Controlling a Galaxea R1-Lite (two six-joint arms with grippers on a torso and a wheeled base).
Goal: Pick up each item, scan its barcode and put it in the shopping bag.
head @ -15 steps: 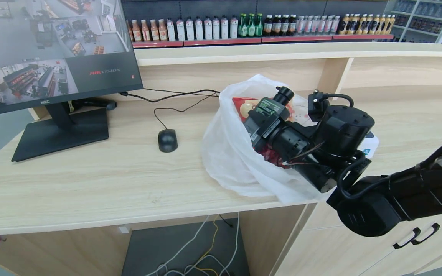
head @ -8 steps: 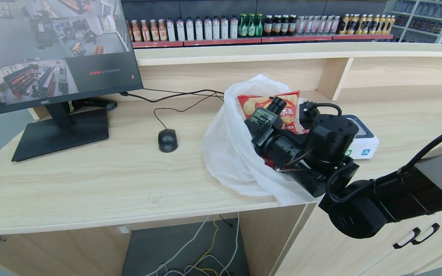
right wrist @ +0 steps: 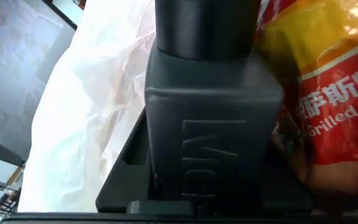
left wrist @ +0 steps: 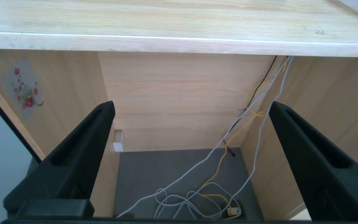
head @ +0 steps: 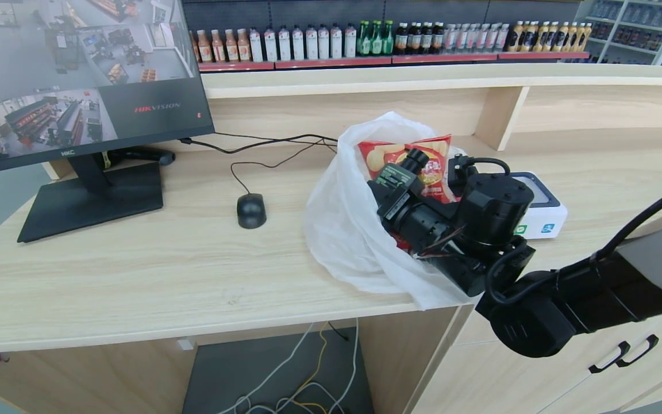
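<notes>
**Chips Stood in the Bag, Right Claw Beside Them**

Head view: A white shopping bag (head: 342, 230) sat on the wooden counter (head: 135, 270), close to its front edge. The bag was open at the top. A red bag of chips (head: 431, 164) stood up inside it, and its top poked out. The right claw (head: 408, 172) was at the mouth of the shopping bag, right in front of the chips. This claw held a dark bottle. A white box (head: 543, 221) sat just beside the shopping bag. A black mouse (head: 251, 210) lay near the bag on the other side. A big screen (head: 66, 75) stood far off at the left end of the counter. Rows of bottles (head: 388, 37) stood on a shelf behind.

Left wrist view: The left claw (left wrist: 191, 162) was out in front of the edge of the counter (left wrist: 166, 31). It was wide apart, with nothing in it. Wires (left wrist: 253, 124) hung down under the counter.

Right wrist view: A dark bottle in the right claw (right wrist: 210, 124) was close up. The bag of chips (right wrist: 328, 93) was right next to it. The thin white shopping bag (right wrist: 86, 112) was on the other side.
</notes>
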